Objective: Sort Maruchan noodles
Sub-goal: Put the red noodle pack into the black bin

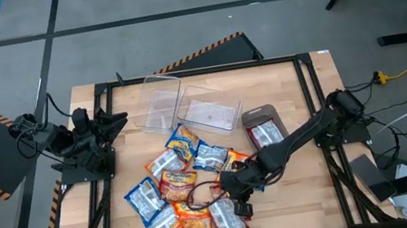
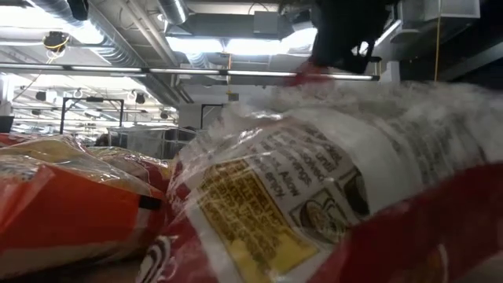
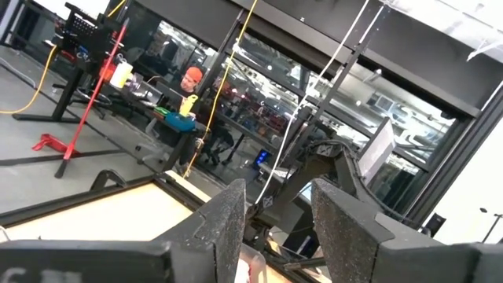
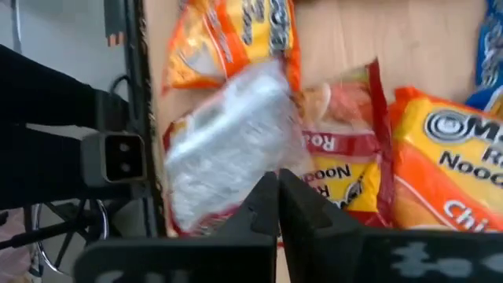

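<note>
Several Maruchan noodle packets [image 1: 187, 191], blue-and-white, orange-yellow and red-brown, lie heaped on the near middle of the wooden table. My right gripper [image 1: 241, 204] reaches in from the right and stands shut at the pile's near right end, over a red-brown packet [image 4: 228, 149] lying with its silvery back up. In the low view that gripper [image 2: 342, 35] shows above a packet [image 2: 314, 196] that fills the front of the picture. My left gripper [image 3: 279, 216] is open and holds nothing; it waits at the table's left edge [image 1: 110, 125]. My right gripper comes from above, pointing down, and is shut at the edge of the red-brown packet [image 4: 297, 161]. The fingers [image 4: 302, 208] themselves hide the place of contact. In the low view a red flap [image 2: 305, 77] shows right under the gripper. The packet still lies on the pile.
Two clear bins [image 1: 161, 100] [image 1: 210, 113] stand at the far middle of the table. A grey bin [image 1: 264, 127] to their right holds a red packet. A black frame [image 1: 315, 112] runs round the table top. Bare wood shows at the near right.
</note>
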### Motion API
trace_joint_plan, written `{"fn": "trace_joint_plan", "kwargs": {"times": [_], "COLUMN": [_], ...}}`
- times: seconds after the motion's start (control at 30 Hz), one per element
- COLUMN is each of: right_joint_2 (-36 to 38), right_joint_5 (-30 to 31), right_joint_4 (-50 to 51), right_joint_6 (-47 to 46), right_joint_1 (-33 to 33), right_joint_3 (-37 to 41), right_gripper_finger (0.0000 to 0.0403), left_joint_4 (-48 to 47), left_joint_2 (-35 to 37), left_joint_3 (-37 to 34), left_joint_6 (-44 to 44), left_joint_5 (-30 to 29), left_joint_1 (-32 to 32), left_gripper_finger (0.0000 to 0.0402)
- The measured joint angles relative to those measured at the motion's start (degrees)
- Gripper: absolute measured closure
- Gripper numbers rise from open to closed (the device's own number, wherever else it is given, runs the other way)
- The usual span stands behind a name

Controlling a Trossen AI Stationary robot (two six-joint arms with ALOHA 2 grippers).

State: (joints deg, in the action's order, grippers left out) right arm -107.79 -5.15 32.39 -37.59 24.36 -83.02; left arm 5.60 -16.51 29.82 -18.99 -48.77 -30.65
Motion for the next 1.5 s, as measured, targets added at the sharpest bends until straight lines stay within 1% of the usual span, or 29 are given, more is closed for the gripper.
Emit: {"fn": "trace_joint_plan", "kwargs": {"times": [0.1,0.23,0.33,0.4,0.47,0.57,0.7,0.8,0.87,0.9,0.97,1.0,1.13,1.27,1.5], "right_joint_2": [0.0,-0.3,-0.4,-0.4,-0.4,-0.4,-0.9,-1.8,-3.2,-3.7,-4.9,-5.1,-5.6,-5.6,-5.6], "right_joint_5": [0.1,0.7,1.1,1.1,1.0,0.4,1.1,1.5,-0.2,-1.3,-3.6,-3.7,-4.2,-4.0,-7.6], "right_joint_4": [2.4,1.1,0.4,-1.6,-3.9,-8.9,-9.8,-10.0,-11.8,-10.9,-12.4,-11.7,-11.1,-10.1,-9.9], "right_joint_6": [0.3,0.6,2.5,4.6,6.0,6.2,6.2,6.4,6.3,6.3,6.1,6.1,6.1,6.1,6.1], "right_joint_1": [0.0,0.0,0.0,0.0,0.0,-0.4,-0.4,-0.3,-0.3,-0.2,-0.2,-0.2,-0.2,-0.3,-0.4], "right_joint_3": [-0.9,0.3,1.7,2.5,3.4,4.3,5.3,6.2,6.3,6.5,6.4,6.4,6.4,6.4,6.4], "right_gripper_finger": [0.0403,0.0400,0.0380,0.0352,0.0313,0.0243,0.0150,0.0108,0.0099,0.0099,0.0105,0.0111,0.0148,0.0207,0.0339], "left_joint_4": [0.0,-0.1,-0.1,-0.1,-0.1,-0.1,-0.1,-0.4,-0.9,-0.9,-0.9,-1.1,-1.1,-1.2,-1.2], "left_joint_2": [0.0,0.0,0.0,0.0,0.0,0.0,0.0,0.0,0.0,0.0,0.0,0.0,0.0,0.0,0.0], "left_joint_3": [0.0,0.0,0.0,0.0,0.0,0.0,0.0,0.0,0.0,0.0,0.0,0.0,0.0,0.0,0.0], "left_joint_6": [0.1,0.1,0.1,0.1,0.1,0.1,0.1,0.1,0.0,0.0,0.0,0.0,-0.4,-0.4,-0.5], "left_joint_5": [0.0,0.0,0.0,0.0,0.0,0.0,0.0,0.0,0.0,0.0,0.0,0.0,-0.1,-0.2,-0.2], "left_joint_1": [0.0,0.0,0.0,0.0,0.0,0.0,0.0,0.0,0.0,0.0,0.0,0.0,0.0,0.0,0.0], "left_gripper_finger": [0.0260,0.0261,0.0261,0.0261,0.0261,0.0261,0.0261,0.0261,0.0261,0.0261,0.0261,0.0261,0.0261,0.0260,0.0260]}}
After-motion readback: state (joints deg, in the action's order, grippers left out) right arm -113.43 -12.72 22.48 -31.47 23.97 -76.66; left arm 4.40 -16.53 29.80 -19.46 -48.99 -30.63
